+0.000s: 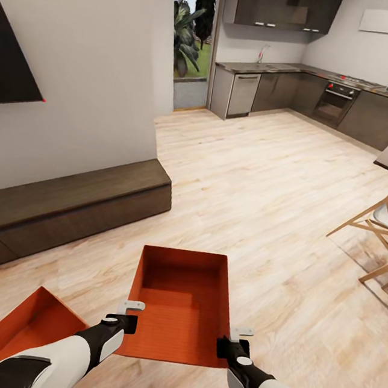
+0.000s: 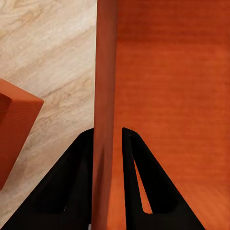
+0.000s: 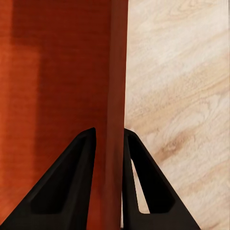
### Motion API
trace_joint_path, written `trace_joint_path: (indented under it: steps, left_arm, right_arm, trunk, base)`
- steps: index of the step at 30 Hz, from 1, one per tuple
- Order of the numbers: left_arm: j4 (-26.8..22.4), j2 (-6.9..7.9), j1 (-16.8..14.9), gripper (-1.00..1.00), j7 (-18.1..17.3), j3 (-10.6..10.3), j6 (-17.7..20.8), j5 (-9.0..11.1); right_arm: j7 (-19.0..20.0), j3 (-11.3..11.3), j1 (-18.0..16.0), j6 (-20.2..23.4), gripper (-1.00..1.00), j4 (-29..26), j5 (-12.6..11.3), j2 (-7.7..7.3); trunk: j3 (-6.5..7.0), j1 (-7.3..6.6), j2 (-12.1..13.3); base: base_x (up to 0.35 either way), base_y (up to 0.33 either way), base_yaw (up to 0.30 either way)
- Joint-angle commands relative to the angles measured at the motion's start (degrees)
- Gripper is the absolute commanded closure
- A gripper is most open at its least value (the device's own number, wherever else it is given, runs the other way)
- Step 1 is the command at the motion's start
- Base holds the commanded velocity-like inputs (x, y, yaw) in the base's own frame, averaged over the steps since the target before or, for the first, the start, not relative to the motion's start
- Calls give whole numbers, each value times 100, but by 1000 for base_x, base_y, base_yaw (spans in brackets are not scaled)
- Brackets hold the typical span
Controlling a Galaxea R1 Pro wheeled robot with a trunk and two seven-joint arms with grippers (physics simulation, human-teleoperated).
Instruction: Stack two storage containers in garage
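An orange-red storage container (image 1: 181, 305) is held level in front of me above the light wood plank floor. My left gripper (image 1: 125, 319) is shut on its left wall (image 2: 104, 120), one black finger (image 2: 79, 177) on each side. My right gripper (image 1: 231, 343) is shut on its right wall (image 3: 116, 96) the same way. A second storage container (image 1: 16, 333) lies on the wood floor at my lower left, partly covered by my left arm; its corner (image 2: 14, 129) shows in the left wrist view.
A long dark wood bench (image 1: 65, 202) runs along the white wall at left. A wooden chair (image 1: 383, 232) stands at right. A kitchen with dark cabinets (image 1: 327, 98) and a glass door onto plants (image 1: 191, 42) lie ahead across open wood floor.
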Motion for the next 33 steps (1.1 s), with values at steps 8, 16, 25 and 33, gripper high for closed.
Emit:
trace_joint_path:
  steps: [8, 16, 25, 33]
  left_arm:
    - [15, 104, 0, 100, 64, 179, 26, 1]
    - [15, 125, 0, 100, 64, 179, 26, 1]
    - [15, 144, 0, 100, 64, 179, 26, 1]
    - [15, 174, 0, 100, 64, 179, 26, 1]
  right_arm:
    - [-77, -82, 58, -510, 100, -1, -102, 8]
    - [-77, -82, 62, -517, 100, -1, -103, 2]
    - [-77, -82, 59, -517, 100, -1, -96, 0]
    - [-77, -82, 57, -517, 100, -1, -94, 0]
  trunk:
    - [69, 2, -7]
    - [144, 2, -7]
    - [229, 2, -7]
    - [304, 2, -7]
  base:
    - [0, 0, 0]
    - [0, 0, 0]
    - [0, 0, 0]
    - [0, 0, 0]
